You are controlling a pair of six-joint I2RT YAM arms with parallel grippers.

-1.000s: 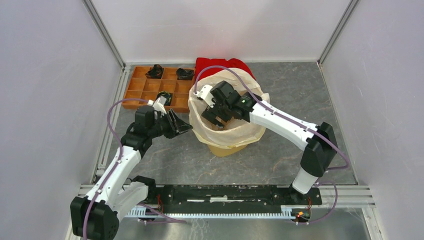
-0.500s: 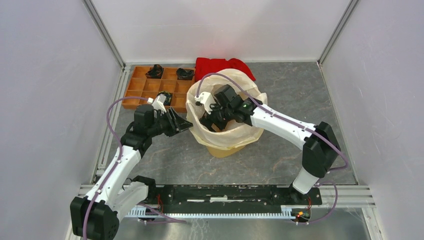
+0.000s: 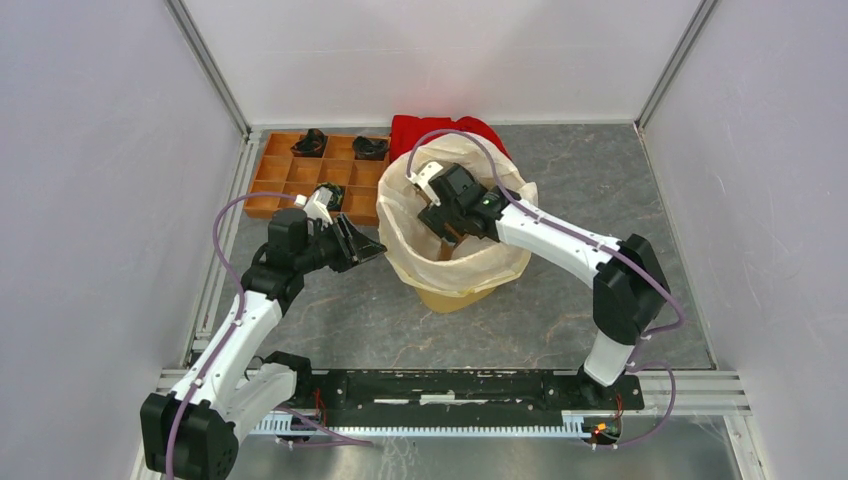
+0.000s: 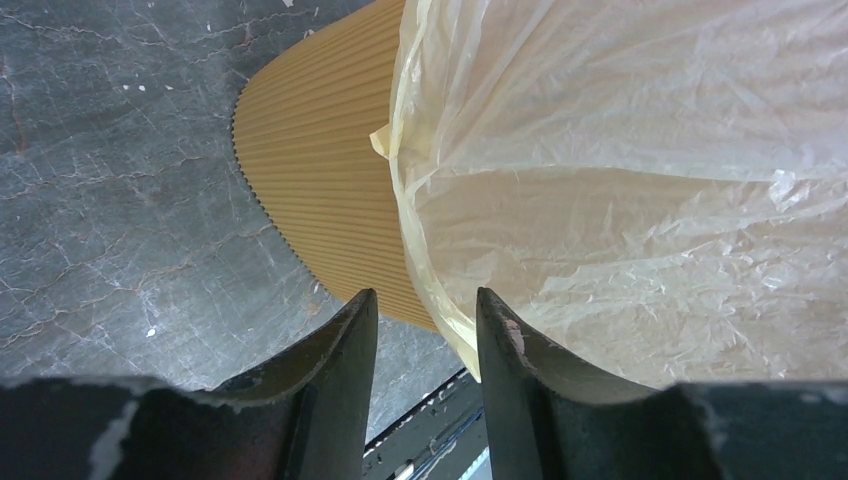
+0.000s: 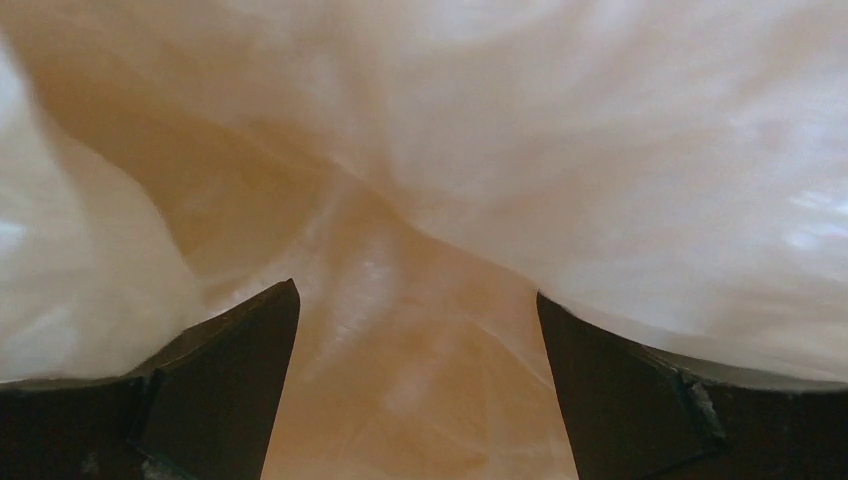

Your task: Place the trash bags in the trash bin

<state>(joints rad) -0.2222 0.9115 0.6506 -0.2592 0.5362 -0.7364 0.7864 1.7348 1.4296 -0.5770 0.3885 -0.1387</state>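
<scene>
The cream-white trash bag (image 3: 500,265) lines the yellow-orange trash bin (image 3: 452,298), its top folded out over the rim. My right gripper (image 3: 447,228) is open and reaches down inside the bag. In the right wrist view its fingers stand wide apart (image 5: 416,290) with only bag film (image 5: 600,120) in front. My left gripper (image 3: 368,246) is open at the bag's left edge. In the left wrist view (image 4: 426,292) the bag's hem (image 4: 440,290) runs down between the fingers, close to the right one. The bin's ribbed wall (image 4: 320,180) shows bare beside the bag.
An orange compartment tray (image 3: 285,185) with small black items stands at the back left, close behind my left arm. A red cloth (image 3: 420,128) lies just behind the bin. Enclosure walls stand on the left, back and right.
My right gripper has moved inside the bag from its left side toward the back and turned at the wrist. The bag's rim has shifted slightly. My left arm has hardly moved.
</scene>
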